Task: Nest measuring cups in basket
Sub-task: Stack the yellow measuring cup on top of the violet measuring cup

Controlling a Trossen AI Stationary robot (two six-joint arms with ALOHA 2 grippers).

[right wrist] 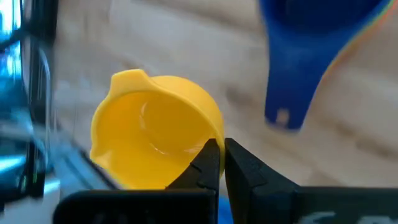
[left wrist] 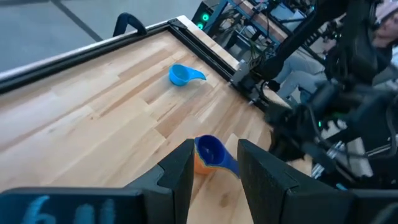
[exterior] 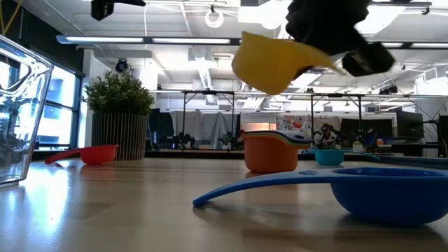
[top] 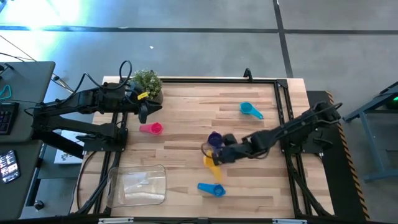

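My right gripper (top: pixel 219 154) is shut on the yellow cup (top: pixel 212 165) and holds it in the air (exterior: pixel 273 63) near the table's middle. Just beyond it, a stack of nested cups (top: pixel 214 138), orange outside (exterior: pixel 269 150), stands on its base. A blue cup (top: pixel 211 188) lies toward the near edge, a light blue cup (top: pixel 250 111) toward the far right, and a red cup (top: pixel 151 128) to the left. The clear basket (top: pixel 137 185) sits at the near left. My left gripper (top: pixel 144 112) hangs open above the red cup, touching nothing. My right gripper pinches the yellow cup by the rim of its bowl, with the wall between the two fingers (right wrist: pixel 210 160). The fingers come in steeply downward from the table's right. The cup is lifted clear, tilted, with its bowl (right wrist: pixel 155 137) sticking out past the fingertips.
A small potted plant (top: pixel 146 81) stands at the far left corner, close to my left arm. A dark frame (top: pixel 283 112) borders the table's right and far sides. Bare wood lies between the basket and the blue cup.
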